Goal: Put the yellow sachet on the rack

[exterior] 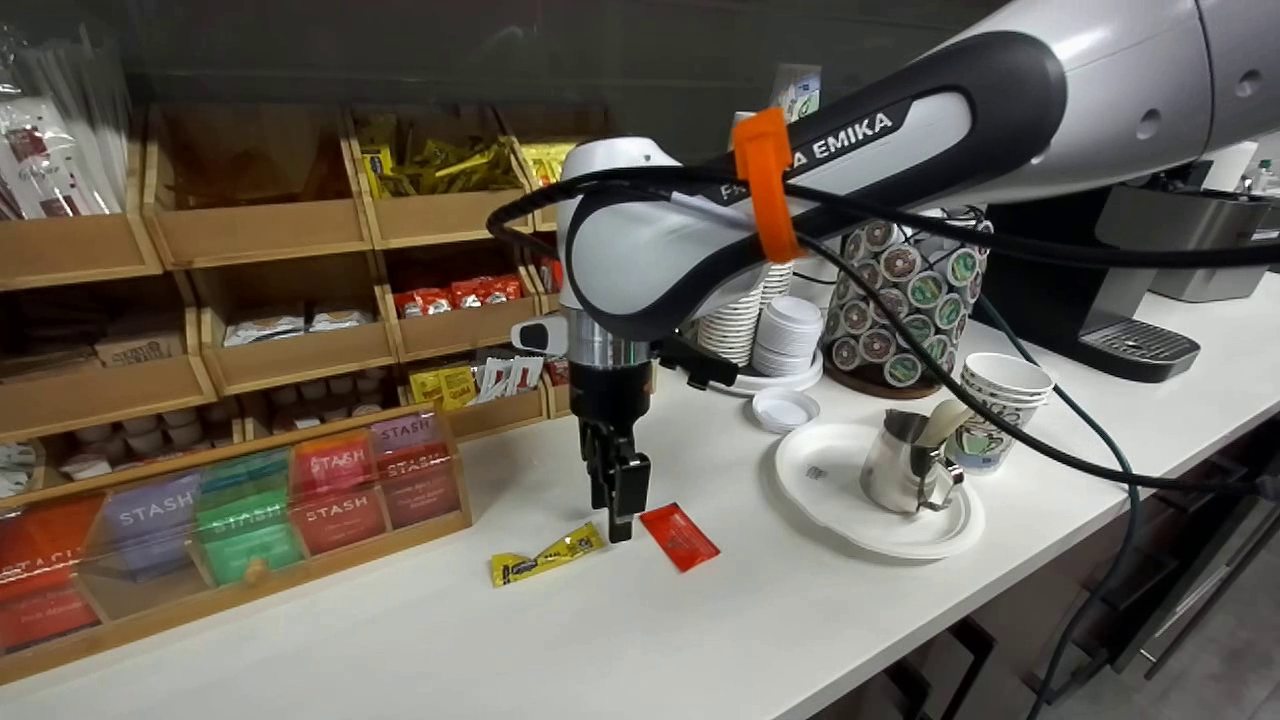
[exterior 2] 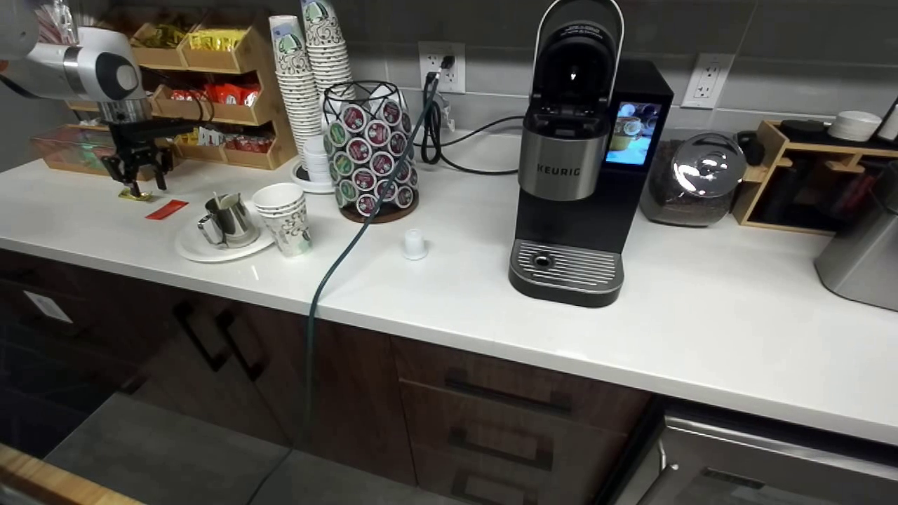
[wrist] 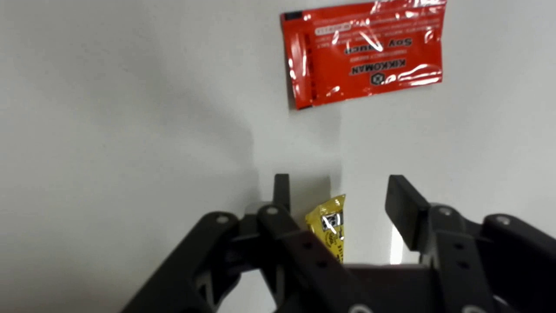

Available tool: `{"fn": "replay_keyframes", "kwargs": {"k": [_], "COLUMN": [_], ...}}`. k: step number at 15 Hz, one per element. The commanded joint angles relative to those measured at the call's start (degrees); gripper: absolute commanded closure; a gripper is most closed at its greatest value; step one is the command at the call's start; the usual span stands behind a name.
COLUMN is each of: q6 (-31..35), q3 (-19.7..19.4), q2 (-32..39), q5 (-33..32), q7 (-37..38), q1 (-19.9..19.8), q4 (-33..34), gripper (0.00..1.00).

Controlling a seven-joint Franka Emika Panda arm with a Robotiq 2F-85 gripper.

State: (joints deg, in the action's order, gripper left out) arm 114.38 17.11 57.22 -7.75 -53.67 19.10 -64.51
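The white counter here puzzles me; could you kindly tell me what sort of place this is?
Most likely a break room or office coffee station, judging by the Keurig coffee machine, the pod carousel and the wooden rack stocked with packets.

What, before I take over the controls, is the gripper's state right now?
Gripper: open, jaws apart, holding nothing; in the wrist view, one end of the yellow sachet shows between them.

Cabinets (exterior 2: 351,393), tiled wall (exterior 2: 807,66), seemingly grey floor (exterior: 1220,650)
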Motion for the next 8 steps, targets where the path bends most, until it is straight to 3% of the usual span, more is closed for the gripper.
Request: {"fn": "replay_keyframes", "kwargs": {"k": [1, 5, 8], "q6": [-4.3, -7.3, -9.6], "q3": [-0.7, -0.4, -0.5], "q2": [4.0, 6.4, 8.2], "q5": [1.1, 1.8, 2.2], "q7": [1.3, 1.2, 0.9], "q1": [1.2, 1.8, 2.5], "q4": [6.8, 11.1, 14.2], "gripper": [0.41, 0.41, 0.47]}}
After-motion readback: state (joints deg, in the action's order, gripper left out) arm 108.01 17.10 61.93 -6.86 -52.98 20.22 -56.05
